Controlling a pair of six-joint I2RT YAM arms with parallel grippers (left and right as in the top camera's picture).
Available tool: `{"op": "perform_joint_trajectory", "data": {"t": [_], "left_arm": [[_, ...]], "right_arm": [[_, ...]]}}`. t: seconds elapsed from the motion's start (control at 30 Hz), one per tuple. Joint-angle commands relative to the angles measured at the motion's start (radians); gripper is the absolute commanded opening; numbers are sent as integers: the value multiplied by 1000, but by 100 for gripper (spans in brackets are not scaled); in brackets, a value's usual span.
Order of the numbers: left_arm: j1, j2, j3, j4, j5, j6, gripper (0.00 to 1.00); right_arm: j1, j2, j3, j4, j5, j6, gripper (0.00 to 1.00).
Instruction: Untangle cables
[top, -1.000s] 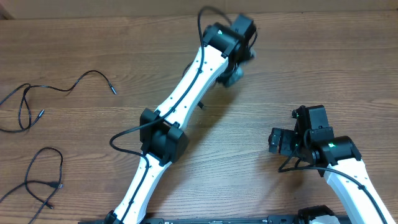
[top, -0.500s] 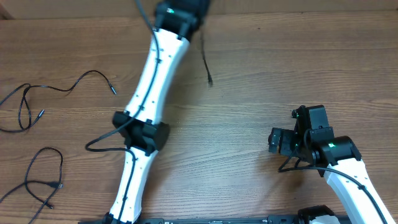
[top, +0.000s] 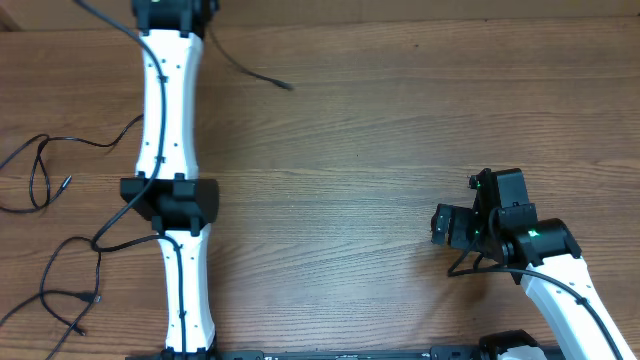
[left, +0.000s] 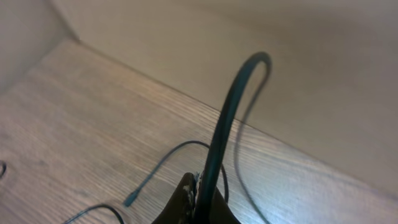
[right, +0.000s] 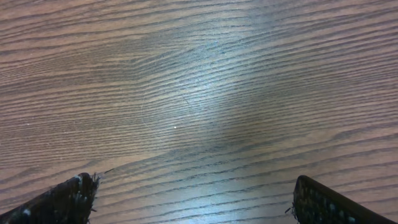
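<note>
Seen from overhead, the left arm (top: 170, 130) lay stretched straight toward twelve o'clock, its wrist at the far edge of the table (top: 400, 130), near eleven o'clock on the tabletop. In the left wrist view we saw the left gripper (left: 198, 202) closed narrow, pinching the first cable (left: 224, 118), which rose from the fingers in an arch. From overhead its free end trailed away from the wrist toward four o'clock and ended in a small plug above the wood; whether the plug touched the table we could not tell.

The second cable (top: 36, 172) lay loose at nine o'clock on the table, looped near the left edge, with one strand running toward three o'clock and passing under the arm. The third cable (top: 98, 270) lay in its own loop at eight o'clock, apart from the second.

The right gripper (right: 193, 196) sat at four o'clock, spread wide, its two fingertips far apart over bare wood and holding nothing.
</note>
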Motion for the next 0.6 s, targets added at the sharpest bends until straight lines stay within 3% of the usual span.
{"op": "perform_joint_trajectory", "data": {"t": [0.0, 0.13, 0.23, 0.37, 0.4, 0.5, 0.57], "left_arm": [[56, -2, 11, -13, 29, -194, 4], [84, -2, 11, -33, 31, -277, 5], [93, -2, 11, -37, 54, -291, 15], [94, -2, 11, -37, 55, -291, 75], [94, -2, 11, -37, 55, -290, 84], [94, -2, 11, -56, 55, -290, 100], [94, -2, 11, -76, 55, -290, 100]], "right_arm": [[-4, -6, 7, 6, 5, -3, 100], [-4, -6, 7, 7, 5, -3, 100], [-4, -6, 7, 7, 5, -3, 100], [-4, -6, 7, 7, 5, -3, 100], [-4, -6, 7, 7, 5, -3, 100], [-4, -6, 7, 7, 5, -3, 100], [-4, -6, 7, 7, 5, -3, 100]]}}
